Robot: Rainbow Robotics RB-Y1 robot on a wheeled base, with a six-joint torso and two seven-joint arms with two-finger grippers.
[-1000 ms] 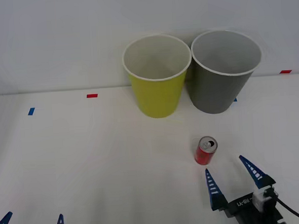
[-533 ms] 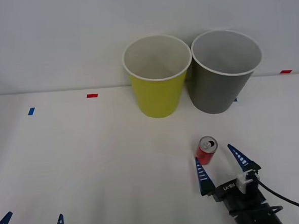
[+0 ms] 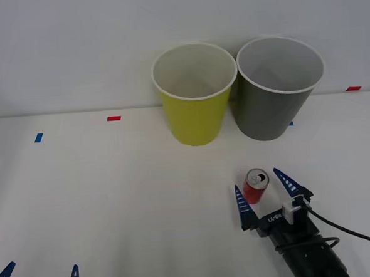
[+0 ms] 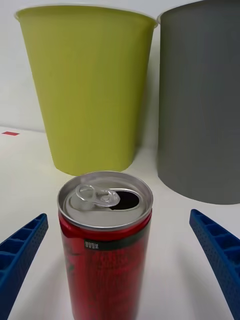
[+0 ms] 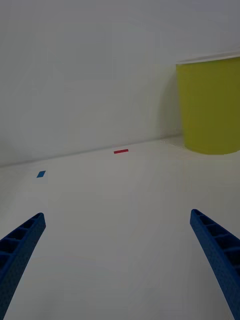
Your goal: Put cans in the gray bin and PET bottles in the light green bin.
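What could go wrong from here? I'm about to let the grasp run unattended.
1. The red can stands upright, its opened top showing, between the open fingers of the right gripper; an uneven close could tip it, perhaps spilling leftover liquid.
2. The gray bin and the light green bin stand close together, so a careless drop could land the can in the wrong bin.
The left gripper waits at the table's near edge.
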